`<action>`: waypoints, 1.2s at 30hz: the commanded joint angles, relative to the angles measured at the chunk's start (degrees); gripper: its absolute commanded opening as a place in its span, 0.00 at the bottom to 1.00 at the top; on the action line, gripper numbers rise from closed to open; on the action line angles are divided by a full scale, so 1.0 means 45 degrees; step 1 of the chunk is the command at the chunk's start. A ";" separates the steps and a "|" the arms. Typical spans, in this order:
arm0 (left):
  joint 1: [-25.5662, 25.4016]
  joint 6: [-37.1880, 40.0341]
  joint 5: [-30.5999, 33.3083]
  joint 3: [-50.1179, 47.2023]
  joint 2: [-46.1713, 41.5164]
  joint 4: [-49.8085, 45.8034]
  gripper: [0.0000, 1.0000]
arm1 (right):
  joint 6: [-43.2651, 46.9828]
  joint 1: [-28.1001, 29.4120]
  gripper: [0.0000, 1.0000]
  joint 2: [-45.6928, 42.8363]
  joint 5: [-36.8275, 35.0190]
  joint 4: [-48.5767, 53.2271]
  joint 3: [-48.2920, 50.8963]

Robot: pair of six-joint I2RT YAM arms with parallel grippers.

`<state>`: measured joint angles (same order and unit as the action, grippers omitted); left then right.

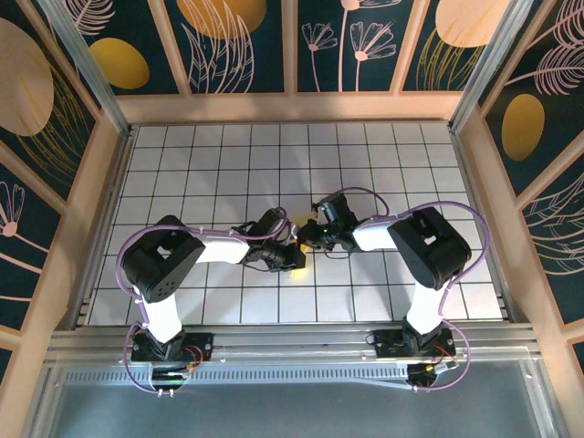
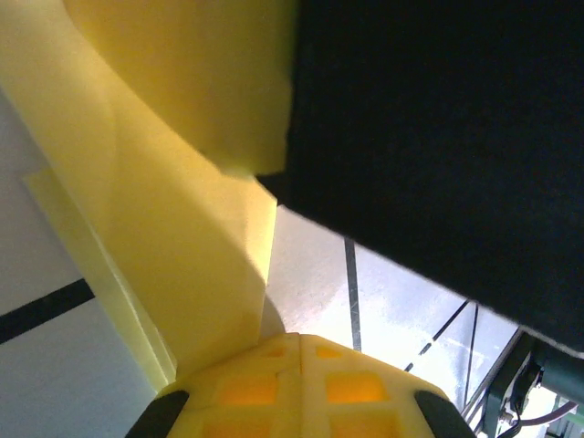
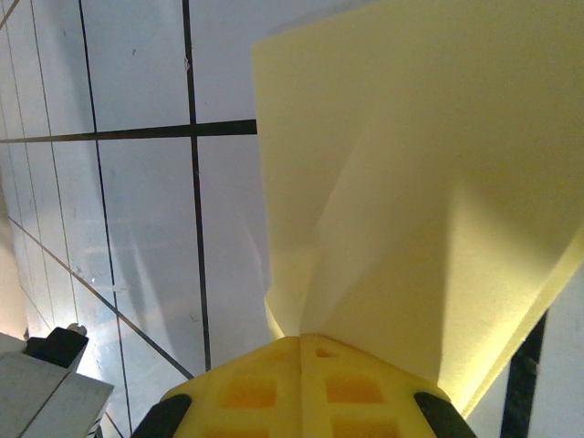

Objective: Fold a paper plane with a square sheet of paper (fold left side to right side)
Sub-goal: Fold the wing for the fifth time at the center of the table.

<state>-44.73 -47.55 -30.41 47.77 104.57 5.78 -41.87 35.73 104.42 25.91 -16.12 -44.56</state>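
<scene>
Paper, creased, clamped by left tool and right tool; gridded table beneath.

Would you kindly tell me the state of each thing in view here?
paper: creased, folded over itself, gripped.
left claw: shut on the paper.
right claw: shut on the paper.

The white desk, ruled in a black grid, carries a creased pale-yellow sheet of paper near its middle.
</scene>
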 commanded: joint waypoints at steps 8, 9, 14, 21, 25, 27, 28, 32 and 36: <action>-0.0174 -0.0192 0.0172 -0.0967 0.0168 0.0197 0.02 | 0.0515 0.0251 0.00 0.1014 -0.1031 0.2329 0.0292; -0.0249 -0.0251 0.0210 -0.1069 0.0111 0.0200 0.02 | 0.0529 0.0257 0.00 0.1030 -0.1031 0.2362 0.0292; -0.0661 -0.0522 0.0294 -0.1595 -0.0184 0.0263 0.02 | 0.0534 0.0263 0.00 0.1020 -0.1041 0.2409 0.0253; -0.1098 -0.0785 0.0382 -0.2281 -0.0660 0.0108 0.02 | 0.0611 0.0247 0.00 0.1015 -0.1051 0.2474 0.0214; -0.1339 -0.0983 0.0375 -0.2638 -0.0884 0.0189 0.02 | 0.0691 0.0245 0.00 0.1053 -0.1016 0.2494 0.0118; -0.1366 -0.1122 0.0377 -0.2889 -0.1106 0.0407 0.02 | 0.0823 0.0214 0.00 0.1092 -0.0973 0.2499 -0.0045; -0.1369 -0.1143 0.0416 -0.2965 -0.1227 0.0469 0.02 | 0.0874 0.0212 0.00 0.1122 -0.0937 0.2489 -0.0139; -0.1369 -0.0995 0.0819 -0.3154 -0.1980 0.0484 0.03 | 0.1241 0.0098 0.00 0.1215 -0.0780 0.2724 -0.0804; -0.1334 -0.0960 0.1118 -0.3209 -0.2955 0.0616 0.02 | 0.1765 0.0044 0.00 0.1014 -0.0742 0.3198 -0.1727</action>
<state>-50.50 -51.31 -25.45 34.30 94.21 12.58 -37.34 36.16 106.80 27.00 -8.93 -50.85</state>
